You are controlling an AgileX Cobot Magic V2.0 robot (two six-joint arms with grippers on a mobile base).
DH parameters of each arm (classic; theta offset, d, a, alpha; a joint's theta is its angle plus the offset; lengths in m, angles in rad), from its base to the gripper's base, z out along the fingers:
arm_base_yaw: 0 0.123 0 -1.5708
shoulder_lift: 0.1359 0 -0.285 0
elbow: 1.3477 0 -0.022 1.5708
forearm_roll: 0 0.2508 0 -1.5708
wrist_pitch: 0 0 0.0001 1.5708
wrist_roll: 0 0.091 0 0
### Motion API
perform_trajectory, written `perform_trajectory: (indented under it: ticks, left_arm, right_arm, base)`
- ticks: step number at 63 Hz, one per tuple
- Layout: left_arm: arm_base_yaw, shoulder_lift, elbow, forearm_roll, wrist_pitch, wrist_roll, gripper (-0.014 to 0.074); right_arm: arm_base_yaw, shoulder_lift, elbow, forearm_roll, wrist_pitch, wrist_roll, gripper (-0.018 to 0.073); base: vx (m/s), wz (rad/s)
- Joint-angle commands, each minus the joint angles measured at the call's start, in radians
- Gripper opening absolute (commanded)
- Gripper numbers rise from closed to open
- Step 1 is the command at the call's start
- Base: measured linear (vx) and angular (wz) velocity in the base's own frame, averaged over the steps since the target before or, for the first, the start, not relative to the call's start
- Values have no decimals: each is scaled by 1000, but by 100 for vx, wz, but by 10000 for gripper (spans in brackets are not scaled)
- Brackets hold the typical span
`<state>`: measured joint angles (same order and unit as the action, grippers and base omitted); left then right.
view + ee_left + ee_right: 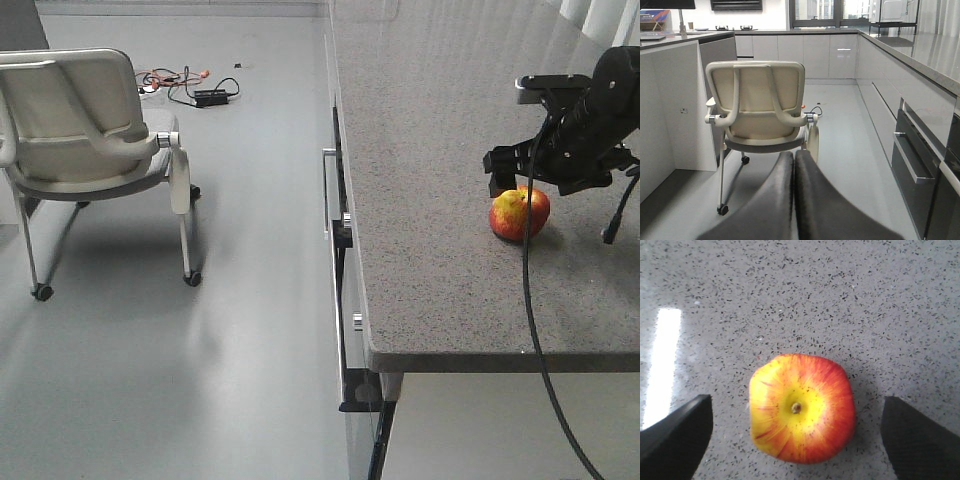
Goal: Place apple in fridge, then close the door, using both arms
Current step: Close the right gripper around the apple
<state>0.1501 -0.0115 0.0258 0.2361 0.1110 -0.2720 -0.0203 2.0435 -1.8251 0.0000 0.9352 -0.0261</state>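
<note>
The apple (519, 213) (802, 408), red with yellow patches, rests stem up on the speckled grey countertop (440, 150). Directly above it hovers my right gripper (797, 427) (520, 178), open, one black finger on each side of the fruit with a gap to both. My left gripper (793, 159) is shut with nothing in it and points out over the floor toward a chair. The fridge and its door are out of view.
A cream chair (85, 140) (759, 105) on castors stands on the grey floor. Cables and a power brick (205, 95) lie behind it. Drawer fronts with metal handles (327, 190) run under the counter's left edge. A black cable (535, 330) hangs over the counter front.
</note>
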Motion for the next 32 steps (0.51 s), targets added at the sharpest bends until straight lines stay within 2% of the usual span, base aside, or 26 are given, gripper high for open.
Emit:
perform_trajectory:
  ticks: [1, 22, 32]
  left_arm:
    - [0, -14, 29, -3, -75, -6, -8]
    - [0, -14, 29, -3, -75, -6, -8]
    - [0, -14, 29, -3, -75, -6, -8]
  right_arm:
    - [1, -40, -33, -15, -60, 2, 638]
    - [1, 33, -33, -15, -92, 2, 620]
    - [1, 49, -33, -15, -93, 2, 562]
  base:
    - [0, 0]
    - [0, 0]
    - [0, 0]
